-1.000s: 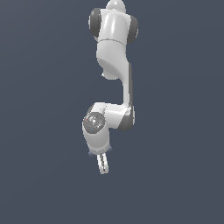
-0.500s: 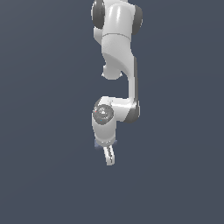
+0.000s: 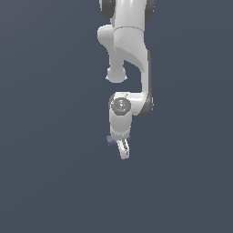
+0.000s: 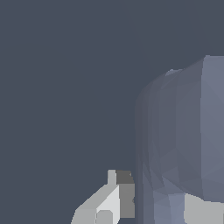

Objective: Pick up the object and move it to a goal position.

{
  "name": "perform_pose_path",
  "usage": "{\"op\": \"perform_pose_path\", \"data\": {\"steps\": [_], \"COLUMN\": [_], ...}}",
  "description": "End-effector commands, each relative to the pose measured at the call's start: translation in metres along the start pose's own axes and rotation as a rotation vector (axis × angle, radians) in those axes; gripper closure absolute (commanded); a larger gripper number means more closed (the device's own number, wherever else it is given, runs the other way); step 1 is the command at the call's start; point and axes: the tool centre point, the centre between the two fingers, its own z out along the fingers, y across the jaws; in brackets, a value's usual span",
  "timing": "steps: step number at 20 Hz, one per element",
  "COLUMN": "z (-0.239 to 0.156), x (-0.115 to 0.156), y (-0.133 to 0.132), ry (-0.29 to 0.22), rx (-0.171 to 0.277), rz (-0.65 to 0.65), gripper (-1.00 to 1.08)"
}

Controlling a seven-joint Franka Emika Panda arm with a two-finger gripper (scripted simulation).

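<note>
So from my end, the arm [image 3: 129,50] is hanging down the middle of the exterior view against a flat dark grey-blue backdrop, with the gripper [image 3: 123,150] pointing down at the bottom of it. The object [image 3: 109,139] shows there as just a tiny pale blue-grey bit poking out on the exterior view's left of the wrist, right above the fingers [image 3: 124,151], touching or nearly touching the arm's silhouette. On the wrist view it's way more obvious: the object [image 4: 183,140] fills a huge chunk of the picture as a faceted blue-grey lump, sitting right beside one light grey fingertip [image 4: 109,203]. I honestly can't tell whether the jaws are clamped on it or just parked next to it, since only that one finger is clear.
</note>
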Motion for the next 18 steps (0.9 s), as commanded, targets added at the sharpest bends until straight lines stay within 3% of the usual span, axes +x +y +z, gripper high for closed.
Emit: {"op": "perform_pose_path", "data": {"steps": [1, 10, 18], "z": [0.0, -0.001, -0.001], "x": [-0.016, -0.059, -0.074], "y": [0.012, 0.042, 0.052], "ry": [0.0, -0.001, -0.001], "rx": [-0.001, -0.004, -0.004], "rz": [0.0, 0.001, 0.001], "gripper": [1.08, 1.08, 1.08]}}
